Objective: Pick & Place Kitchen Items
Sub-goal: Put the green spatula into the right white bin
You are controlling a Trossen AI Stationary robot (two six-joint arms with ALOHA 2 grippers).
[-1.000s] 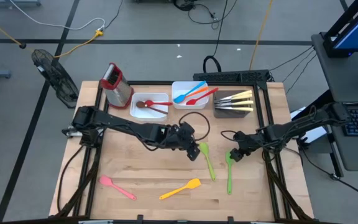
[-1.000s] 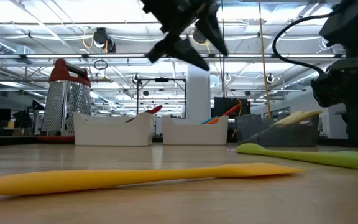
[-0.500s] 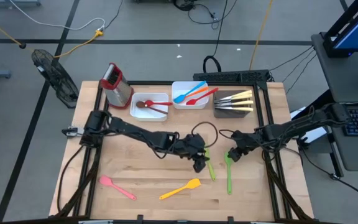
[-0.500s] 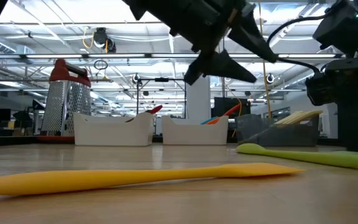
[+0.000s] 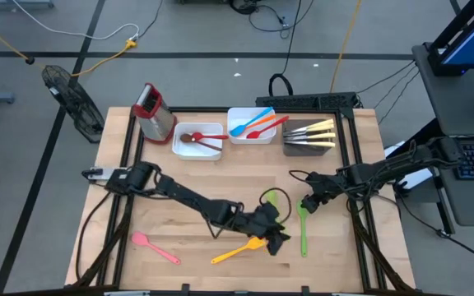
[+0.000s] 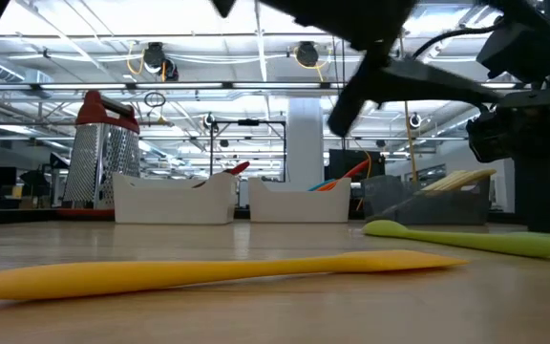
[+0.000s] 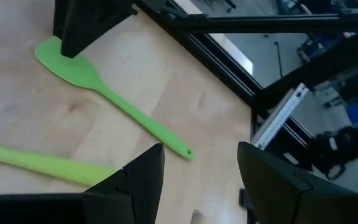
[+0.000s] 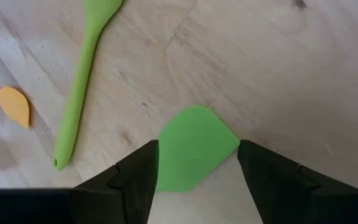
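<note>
Two green utensils lie flat on the wooden table. One green spatula point(image 5: 304, 230) has its head point(image 8: 194, 149) between the open fingers of my right gripper point(image 5: 307, 205). The other green utensil point(image 5: 273, 204) lies just left of it, its handle end under my left arm. My left gripper point(image 5: 280, 240) hangs open in the air point(image 6: 399, 81), by the head of the yellow spatula point(image 5: 239, 249), with nothing between its fingers point(image 7: 142, 177). A pink spatula point(image 5: 155, 247) lies near the front left. My right gripper's fingers point(image 8: 135, 174) stand on either side of the green spatula's head, slanting down from the table's right. I cannot tell whether they touch it. The spatula lies flat on the table.
At the far edge stand a white tray point(image 5: 197, 140) with a brown spoon, a white tray point(image 5: 251, 125) with blue, orange and red utensils, a dark tray point(image 5: 309, 136) of knives, and a red-topped grater point(image 5: 153, 111). A black frame edges the table.
My left gripper has swept from the table's middle toward the near edge and the right, passing over the left green utensil and sinking a little. Its fingers have tipped up toward level. It has stayed open.
</note>
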